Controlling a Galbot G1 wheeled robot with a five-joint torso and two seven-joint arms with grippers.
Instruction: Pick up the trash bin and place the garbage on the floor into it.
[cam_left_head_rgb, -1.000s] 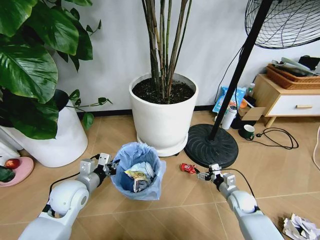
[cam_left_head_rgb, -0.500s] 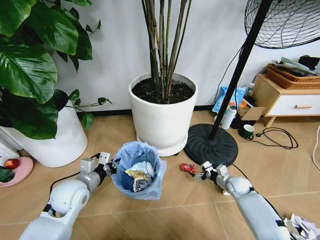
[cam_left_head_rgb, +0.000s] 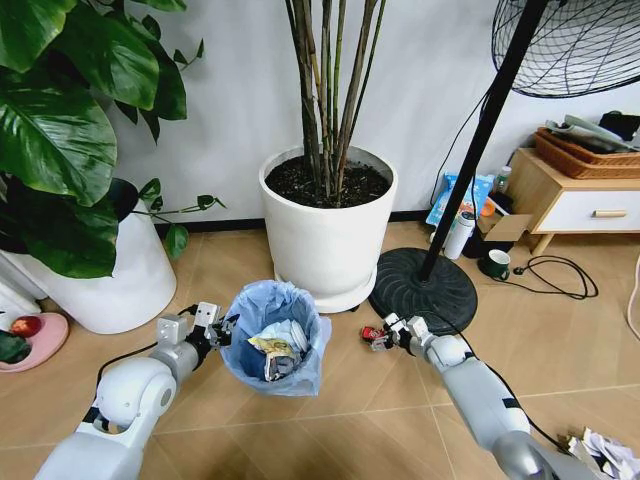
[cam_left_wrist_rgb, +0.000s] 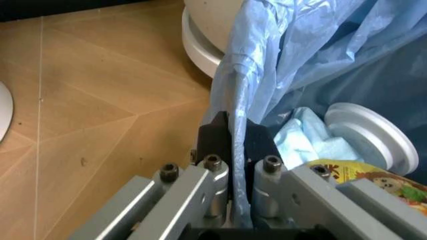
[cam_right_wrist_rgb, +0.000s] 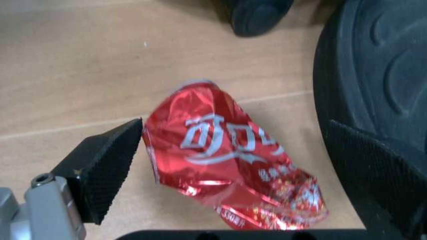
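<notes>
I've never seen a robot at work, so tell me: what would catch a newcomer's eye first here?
Probably the trash bin, lined with a crinkly blue bag and already holding litter, on the floor before a big white plant pot. The left gripper pinches the bag at the bin's rim. Beside the fan's black base, the right gripper stands open around a crumpled red drink can.

Between my right fingers (cam_right_wrist_rgb: 100, 170) lay a crushed red drink can (cam_right_wrist_rgb: 227, 165) with white Chinese characters printed across it; they read 可口. Nothing else carried legible writing.
</notes>
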